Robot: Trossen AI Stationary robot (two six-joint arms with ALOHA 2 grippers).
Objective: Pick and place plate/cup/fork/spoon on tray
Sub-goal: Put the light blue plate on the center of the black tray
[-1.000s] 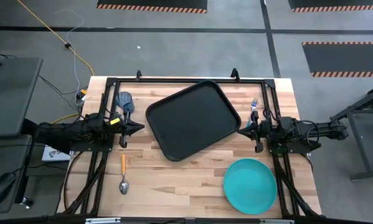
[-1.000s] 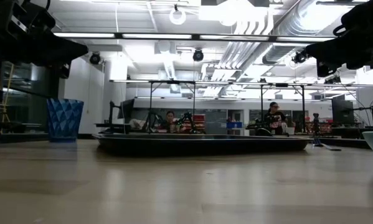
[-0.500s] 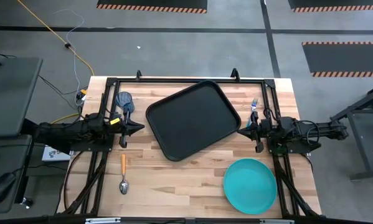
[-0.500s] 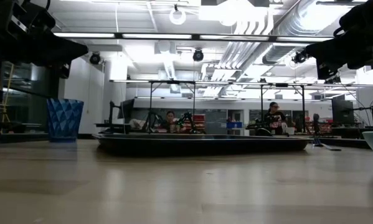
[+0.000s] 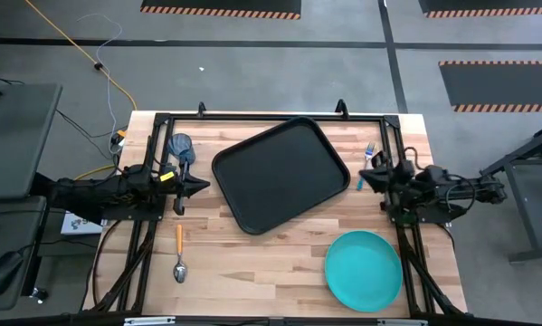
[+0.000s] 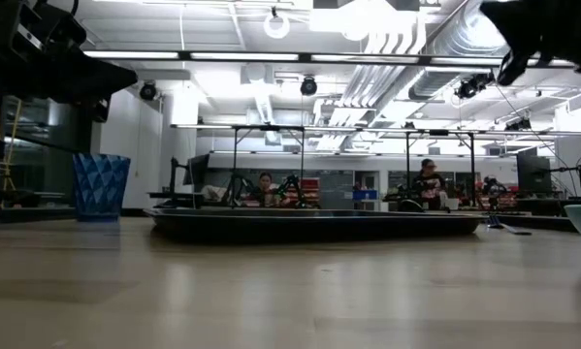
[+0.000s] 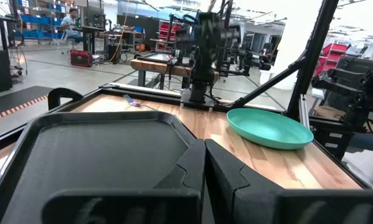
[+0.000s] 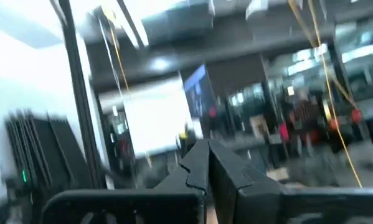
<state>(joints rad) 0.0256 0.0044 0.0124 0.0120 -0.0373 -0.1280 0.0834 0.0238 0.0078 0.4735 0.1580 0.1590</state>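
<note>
Light wood-plank tabletop [image 5: 280, 258] w/ a black metal frame round its edges, on a grey concrete floor [image 5: 252, 77] marked by dark lines and hazard-striped mats. A yellow cable [image 5: 90, 59] runs across the floor toward the tabletop's far left corner.

Tray [image 5: 280, 174] sits mid-tabletop, turned at an angle, nothing on it. Cup [image 5: 180, 145] stands near the far left corner, apart from the tray. Spoon [image 5: 179, 253] lies on the wood near the left front, orange handle pointing away from the front edge, bowl toward it. Plate [image 5: 364, 270] rests at the right front, well clear of the tray. Fork [image 5: 366, 161] lies by the right side, just beside the tray's right corner.

Left gripper [image 5: 201, 186] hangs just left of the tray; its fingers [image 7: 226, 171] are pressed together, holding nothing. Right gripper [image 5: 368, 176] is near the fork, raised and tilted up so its wrist view sees the room; fingers [image 8: 226, 168] pressed together, empty.

Low view: big workshop, bright ceiling lights, ducts, other rigs, two people [image 6: 264, 184] seated at benches far behind.
</note>
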